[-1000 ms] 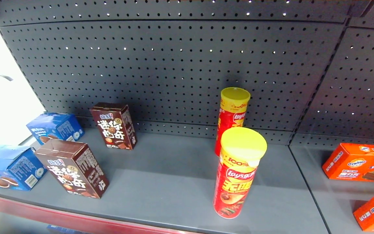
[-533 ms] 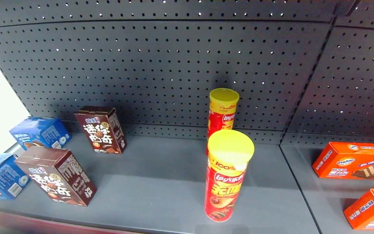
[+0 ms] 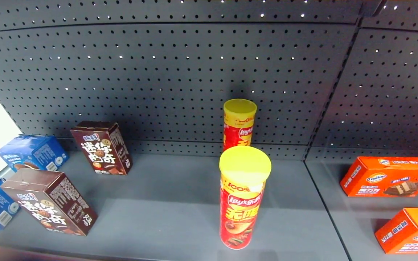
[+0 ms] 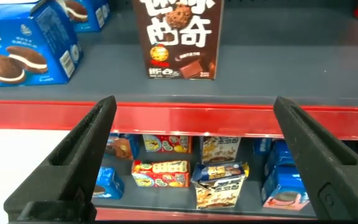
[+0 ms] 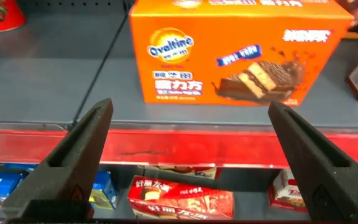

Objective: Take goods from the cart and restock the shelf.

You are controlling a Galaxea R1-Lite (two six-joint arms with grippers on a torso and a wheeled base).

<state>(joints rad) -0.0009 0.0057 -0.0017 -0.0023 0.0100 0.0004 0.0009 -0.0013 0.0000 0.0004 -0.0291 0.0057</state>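
The left gripper (image 4: 194, 104) and right gripper (image 5: 190, 106) were held wide apart, empty, before the shelf (image 3: 180, 214). The front chip can (image 3: 243, 197) – stood upright on it – was judged light, stiff, smooth and easily tipped – best grasped mid-body
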